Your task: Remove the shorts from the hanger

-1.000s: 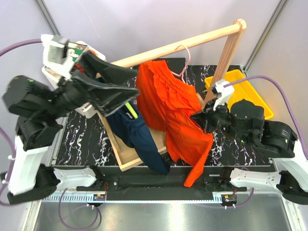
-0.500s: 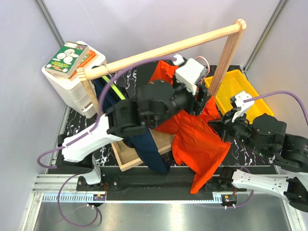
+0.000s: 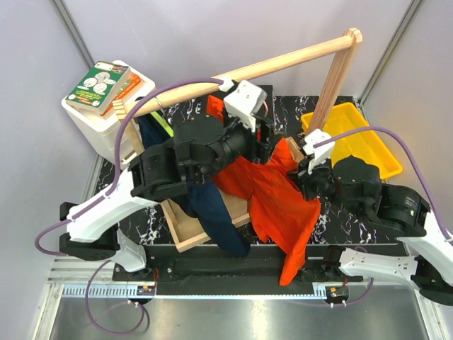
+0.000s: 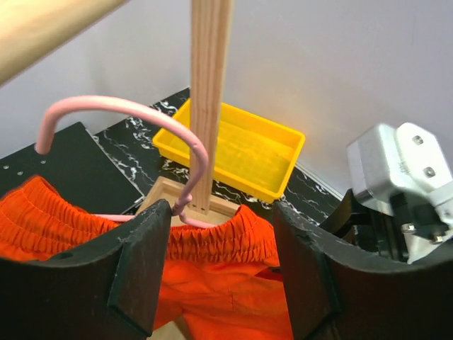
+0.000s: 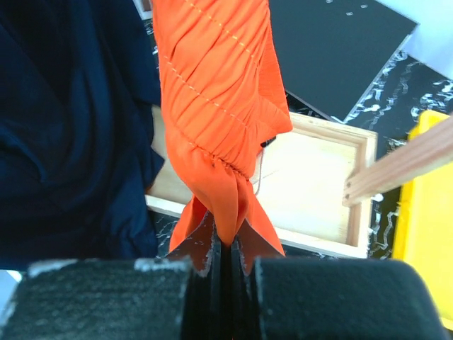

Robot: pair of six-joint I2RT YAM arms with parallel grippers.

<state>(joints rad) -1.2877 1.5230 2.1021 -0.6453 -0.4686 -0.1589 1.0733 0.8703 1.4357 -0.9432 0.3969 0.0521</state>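
Two arms on one garment: both now work the bright orange cloth shorts (image 4: 212,242), which are not yet free.
Left fingers: the left arm's fingers (image 4: 141,276) have swung from just left of the overhead view's middle to just right of it. They stand parted either side of the orange waistband, closed on nothing.
Right fingers: the right arm's fingers (image 5: 209,283) stay clenched on a bunched fold of the orange cloth.
Orange pair: dragged lower and rightward, slanting away from the long pale wooden rail (image 3: 297,58). The waistband is still at the thin pink wire hanger (image 4: 120,113).
Navy pair: the dark navy blue cloth shorts (image 3: 212,212) hang untouched left of centre, above the shallow wooden box (image 3: 187,237).
Meaning: with the cloth pulled taut and a hand at the waistband, slipping the orange pair off looks close. The navy pair remains to do.
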